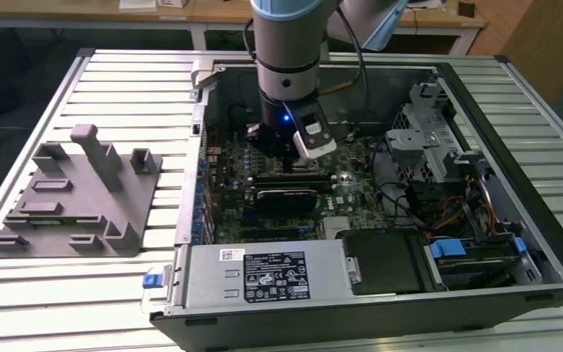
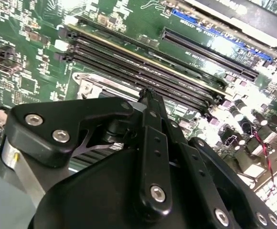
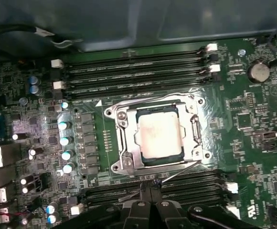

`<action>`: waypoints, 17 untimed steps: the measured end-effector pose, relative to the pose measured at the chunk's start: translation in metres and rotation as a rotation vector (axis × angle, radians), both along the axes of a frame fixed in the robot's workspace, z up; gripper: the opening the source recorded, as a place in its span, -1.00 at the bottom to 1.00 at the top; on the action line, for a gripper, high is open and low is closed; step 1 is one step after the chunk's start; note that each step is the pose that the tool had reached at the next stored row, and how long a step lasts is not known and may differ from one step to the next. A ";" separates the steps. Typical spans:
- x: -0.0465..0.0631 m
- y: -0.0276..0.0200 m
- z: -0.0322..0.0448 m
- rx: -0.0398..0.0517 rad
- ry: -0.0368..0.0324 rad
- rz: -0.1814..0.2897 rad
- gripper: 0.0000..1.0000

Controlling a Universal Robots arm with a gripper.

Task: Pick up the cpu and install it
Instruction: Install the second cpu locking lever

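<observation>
The cpu (image 3: 158, 136), a silver-white square with a darker rim, lies flat inside the metal socket frame (image 3: 125, 151) on the green motherboard (image 3: 253, 143) in the first wrist view. My gripper (image 3: 151, 189) hovers beside the socket, apart from the chip, with its black fingers pressed together and nothing between them. In the second wrist view the gripper (image 2: 148, 95) ends over the memory slots (image 2: 143, 62). In the exterior view the gripper (image 1: 281, 155) reaches down into the open computer case (image 1: 477, 95), above the board's middle.
A grey plastic fixture block (image 1: 76, 198) stands on the slatted table at the exterior view's left. Inside the case are a power supply (image 1: 262, 275), a drive cage (image 1: 428, 136) and loose cables (image 1: 457, 213) at the right. Capacitors (image 3: 66, 143) line the socket's side.
</observation>
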State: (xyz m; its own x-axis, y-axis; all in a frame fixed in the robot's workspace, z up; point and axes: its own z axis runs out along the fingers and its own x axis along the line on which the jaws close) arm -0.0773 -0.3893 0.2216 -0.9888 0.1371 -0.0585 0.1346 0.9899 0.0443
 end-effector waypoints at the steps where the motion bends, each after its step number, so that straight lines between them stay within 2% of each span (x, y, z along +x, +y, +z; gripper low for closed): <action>1: -0.001 -0.0008 -0.0006 0.0033 0.0000 0.001 -0.79; 7: -0.007 -0.0049 -0.0055 0.0295 -0.0001 0.012 -0.79; 11: -0.009 -0.0094 -0.0081 0.0389 0.0000 0.016 -0.79; 13: -0.012 -0.0114 -0.0099 0.0541 0.0000 0.021 -0.79; 14: -0.014 -0.0119 -0.0109 0.0684 0.0000 0.023 -0.79; 15: -0.016 -0.0123 -0.0120 0.0865 -0.0002 0.026 -0.79; 17: -0.017 -0.0125 -0.0130 0.0992 -0.0003 0.028 -0.79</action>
State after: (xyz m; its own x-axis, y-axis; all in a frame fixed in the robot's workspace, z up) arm -0.0938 -0.4018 0.2085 -0.9923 0.1149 -0.0463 0.1073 0.9840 0.1424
